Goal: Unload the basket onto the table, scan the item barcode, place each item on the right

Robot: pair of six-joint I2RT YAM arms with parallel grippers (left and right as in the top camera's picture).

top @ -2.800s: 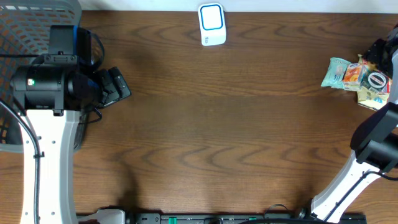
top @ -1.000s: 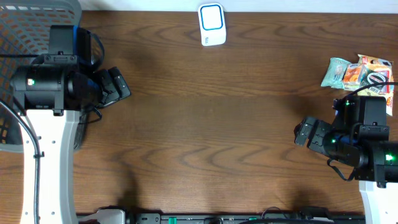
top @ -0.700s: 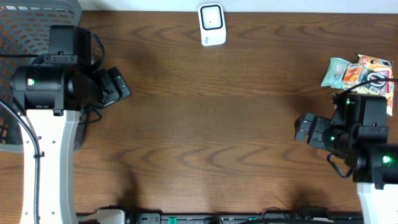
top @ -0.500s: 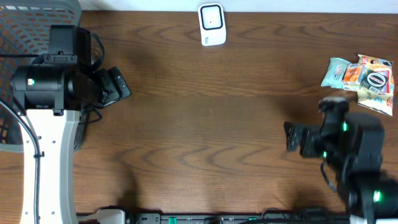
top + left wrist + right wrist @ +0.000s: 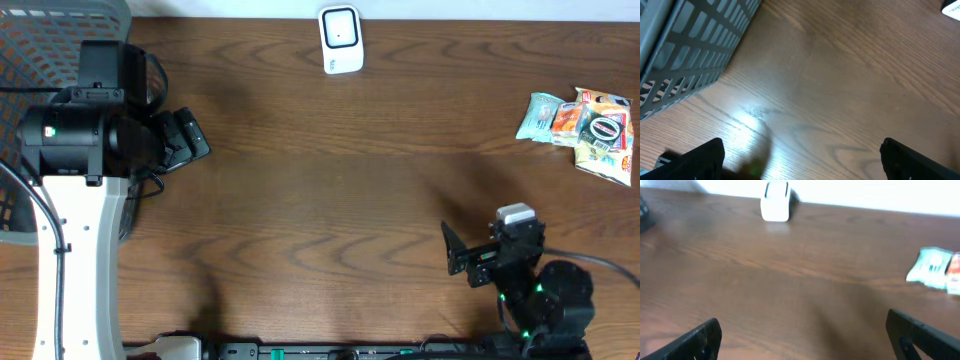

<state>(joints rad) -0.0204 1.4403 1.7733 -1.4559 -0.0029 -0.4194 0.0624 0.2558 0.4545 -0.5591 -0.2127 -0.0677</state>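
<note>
- Left gripper (image 5: 188, 140): it hangs over the left side of the table (image 5: 320, 200), just beside the grey mesh basket (image 5: 30, 50). The wrist view shows its two fingers (image 5: 695, 159) spread wide apart with only bare wood between them. Nothing is held.
- Right gripper (image 5: 458, 262): it sits near the front right of the table and points toward the middle. The jaws stand wide apart and are empty.
- Snack packets (image 5: 580, 125): these are the items for scanning. They lie in a small heap at the far right edge, well apart from both grippers. No barcode is legible.
- White scanner (image 5: 341, 38): it stands at the middle of the table's far edge, well apart from the packets.
</note>
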